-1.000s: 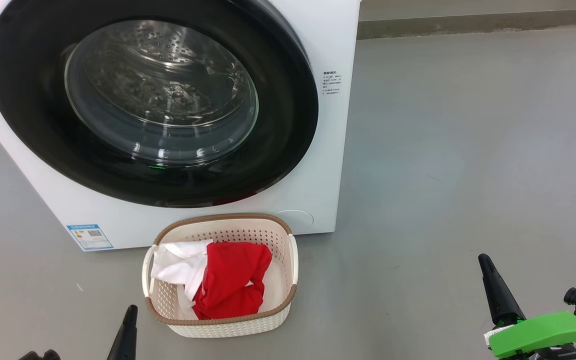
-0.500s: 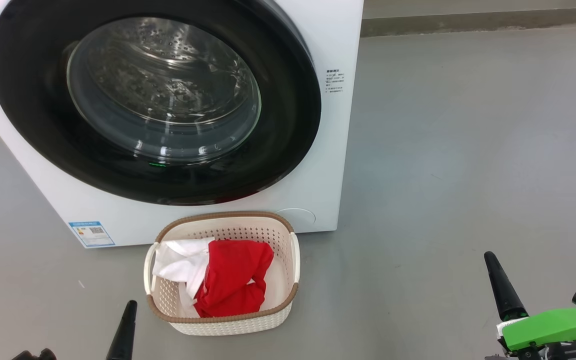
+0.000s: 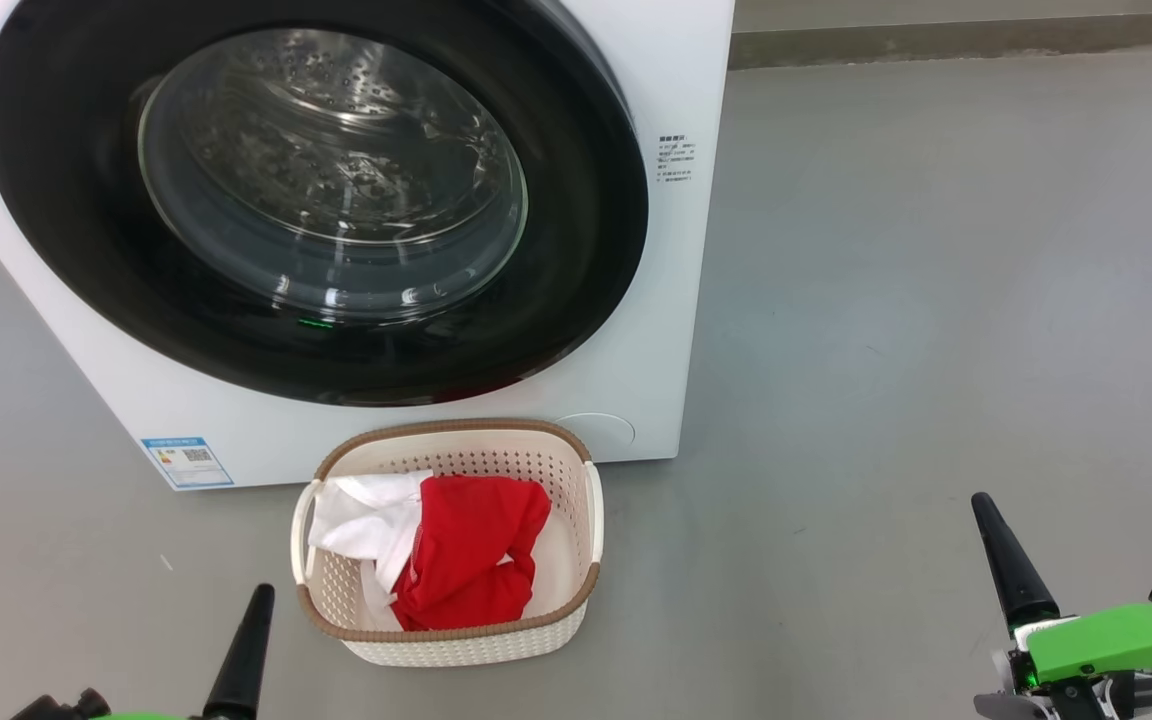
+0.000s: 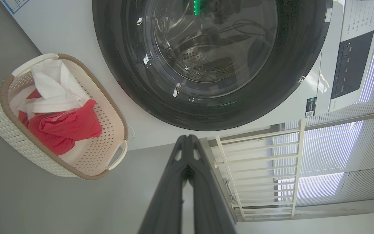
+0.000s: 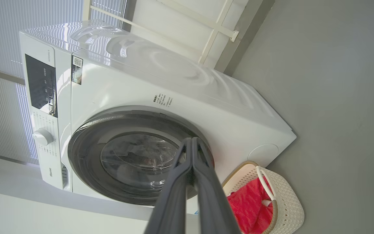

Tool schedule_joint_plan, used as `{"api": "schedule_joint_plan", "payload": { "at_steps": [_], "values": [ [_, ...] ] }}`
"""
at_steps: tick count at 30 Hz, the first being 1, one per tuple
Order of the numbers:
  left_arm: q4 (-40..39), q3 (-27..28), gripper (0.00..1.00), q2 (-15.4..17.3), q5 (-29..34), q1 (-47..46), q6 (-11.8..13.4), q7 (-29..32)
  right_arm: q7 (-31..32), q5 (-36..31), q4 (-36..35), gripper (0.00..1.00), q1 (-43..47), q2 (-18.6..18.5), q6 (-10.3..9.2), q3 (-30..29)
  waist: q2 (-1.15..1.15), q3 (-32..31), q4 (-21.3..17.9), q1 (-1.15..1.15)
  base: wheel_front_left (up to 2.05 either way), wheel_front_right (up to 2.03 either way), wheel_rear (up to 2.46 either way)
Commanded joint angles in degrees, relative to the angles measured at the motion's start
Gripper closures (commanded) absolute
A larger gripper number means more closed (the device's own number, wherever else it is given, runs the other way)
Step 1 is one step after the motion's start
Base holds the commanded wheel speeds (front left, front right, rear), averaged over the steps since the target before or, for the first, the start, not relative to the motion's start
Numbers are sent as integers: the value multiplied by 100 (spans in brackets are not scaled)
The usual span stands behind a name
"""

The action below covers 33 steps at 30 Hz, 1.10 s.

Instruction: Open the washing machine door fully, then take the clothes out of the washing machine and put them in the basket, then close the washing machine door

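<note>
The washing machine [image 3: 676, 60] stands ahead on the floor, and its round black door [image 3: 576, 250] sits shut against the front. Through the glass the steel drum looks bare. Red and white clothes [image 3: 466, 560] lie in the cream basket [image 3: 456, 640] on the floor just before the machine. My left gripper [image 3: 258, 600] is shut and holds nothing, low at the basket's left. Far to the right, my right gripper [image 3: 984, 505] is likewise shut and holds nothing. In the wrist views the door [image 4: 304, 65] [image 5: 83, 152], basket [image 4: 11, 139] [image 5: 287, 201], clothes [image 4: 63, 130] [image 5: 248, 208] and pressed-together fingers [image 4: 187, 143] [image 5: 192, 144] appear.
Grey floor [image 3: 936, 300] spreads wide to the right of the machine. A blue label [image 3: 186, 460] marks the machine's lower left corner. A wall base [image 3: 936, 40] runs behind. A white railing [image 4: 255, 162] and window blinds stand beyond the machine.
The whole picture has slid a little, so the camera has moved. Both shut grippers sit slightly higher in the view. Door, basket and clothes stay as they were.
</note>
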Motion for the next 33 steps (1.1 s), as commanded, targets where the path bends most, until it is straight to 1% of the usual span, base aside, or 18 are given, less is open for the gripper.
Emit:
{"api": "schedule_joint_plan", "payload": {
  "at_steps": [1, 22, 33],
  "values": [
    [-96, 204, 100, 47, -170, -325, -82, 49, 47, 181, -127, 100, -342, -99, -2, 40, 0, 3, 3, 0, 0, 0, 0],
    [55, 404, 100, -14, -1417, -554, -292, 395, 412, 1588, -12, 100, -531, -103, -5, -100, 0, 45, 58, 0, 0, 0, 0],
    [55, 403, 100, -14, -1418, -554, -292, 394, 432, 1566, -10, 100, -533, -85, -5, -126, 0, 45, 58, 0, 0, 0, 0]
  ]
}}
